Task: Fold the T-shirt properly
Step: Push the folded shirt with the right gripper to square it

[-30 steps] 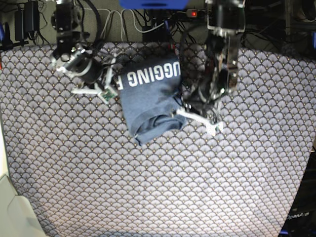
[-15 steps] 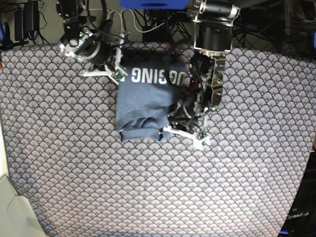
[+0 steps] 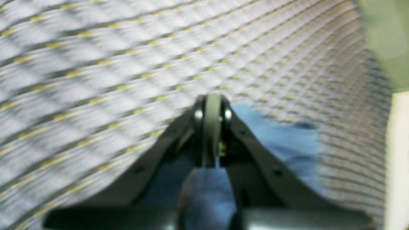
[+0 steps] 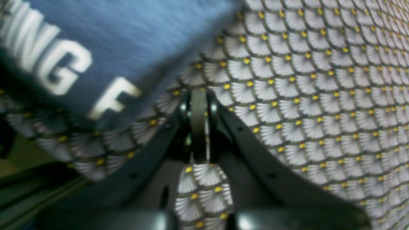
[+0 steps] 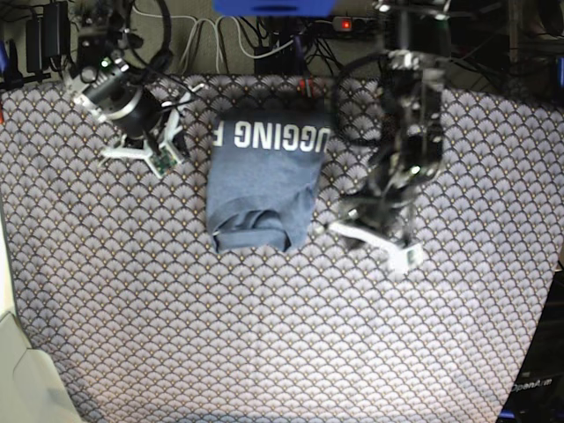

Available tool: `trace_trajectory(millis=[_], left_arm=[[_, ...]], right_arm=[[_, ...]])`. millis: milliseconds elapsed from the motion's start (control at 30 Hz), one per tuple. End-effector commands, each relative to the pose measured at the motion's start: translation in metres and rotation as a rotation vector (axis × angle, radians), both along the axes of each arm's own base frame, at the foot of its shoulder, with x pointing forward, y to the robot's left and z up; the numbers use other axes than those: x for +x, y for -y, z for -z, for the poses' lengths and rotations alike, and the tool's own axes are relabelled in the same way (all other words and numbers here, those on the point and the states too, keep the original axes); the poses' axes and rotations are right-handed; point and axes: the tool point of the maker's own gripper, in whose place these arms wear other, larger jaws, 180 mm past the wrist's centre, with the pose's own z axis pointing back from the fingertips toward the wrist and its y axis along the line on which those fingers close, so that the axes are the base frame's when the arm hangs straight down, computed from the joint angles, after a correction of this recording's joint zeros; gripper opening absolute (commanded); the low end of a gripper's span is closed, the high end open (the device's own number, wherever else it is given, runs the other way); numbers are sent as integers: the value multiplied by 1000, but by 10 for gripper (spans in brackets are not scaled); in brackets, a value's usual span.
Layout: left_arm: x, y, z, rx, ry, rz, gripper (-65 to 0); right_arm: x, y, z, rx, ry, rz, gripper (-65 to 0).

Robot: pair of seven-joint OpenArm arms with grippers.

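shirt [image 5: 261,181] lay folded on tabletop [image 5: 264,335] | soft, light, limp; likely best pinched at lumpy near hem | left pincer [image 5: 381,236] together, empty | right pincer [image 5: 141,157] together, empty

We see both arms w/ black and silver-grey housings, dark cables looped along them. Left gripper [image 5: 401,256] and right gripper [image 5: 164,162] end in whitish finger pieces w/ small green bits near the tips. Wrist views: black V-shaped jaw arms w/ small screws, grey pad strip where they meet.
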Motion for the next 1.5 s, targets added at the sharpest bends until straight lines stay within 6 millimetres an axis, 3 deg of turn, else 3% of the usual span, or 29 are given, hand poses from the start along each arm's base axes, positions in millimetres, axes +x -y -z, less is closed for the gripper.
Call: trace_trajectory(millis=[0,167,300,500,667,833,1133,1200,1367,1467], left_arm=[[2,-4,-14,5,46,6,-647],[-27,-40,-6,96,27,-8,-647],[-47,-79,3,116,-12,-104,-647],[-70,-102,14,140,-57,-155,-647],[-88,-120,15,162,-75,-194,-647],[-104,-136,17,180,-98,-230,-647],[-125,-153,24,205,-138,-267,-647],[-125,-157,23,209,-138,-278,-647],[-130,-159,22,218,-140,-281,-647],[-134,-158,23,215,-147,-279,-647]], right_arm=[[2,-8,-8,38,30,-7,-650],[-6,-36,-6,105,6,-22,-650],[-15,-78,-9,155,-2,-132,-650],[-25,-118,-15,203,-3,-243,-650],[-26,-121,-4,208,-31,-251,-650],[-18,-108,13,161,-57,-258,-650],[-21,-107,44,156,-142,-254,-650],[-19,-108,39,157,-127,-258,-650],[-1,-110,-14,156,32,-266,-650],[11,-108,-26,131,66,-266,-650]])
